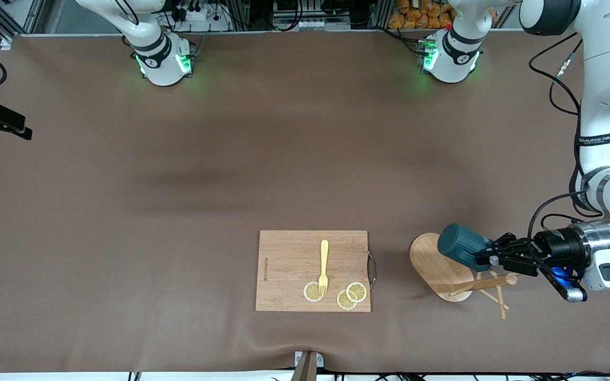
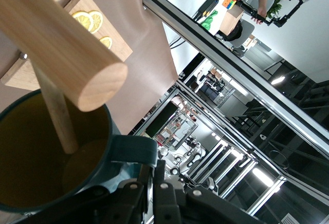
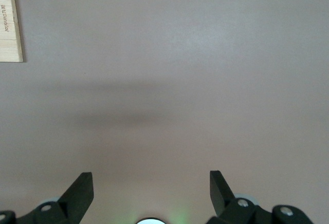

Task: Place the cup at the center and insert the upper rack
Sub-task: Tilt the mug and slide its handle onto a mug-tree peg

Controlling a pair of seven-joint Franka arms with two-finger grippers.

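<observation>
Gripping the cup (image 1: 461, 246) by its handle, our left gripper (image 1: 487, 259) is holding it tipped sideways over the upper rack (image 1: 456, 270), standing toward our left arm's end of the table, while our right gripper (image 3: 151, 190) is waiting wide open.

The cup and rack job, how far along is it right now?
Nothing looks finished yet. In hand: the left gripper is shut on the cup, holding it tipped over the upper rack, whose post and pegs lean toward the front camera. The right gripper waits open above bare table. Left: hanging the cup on the rack, then letting go.
</observation>
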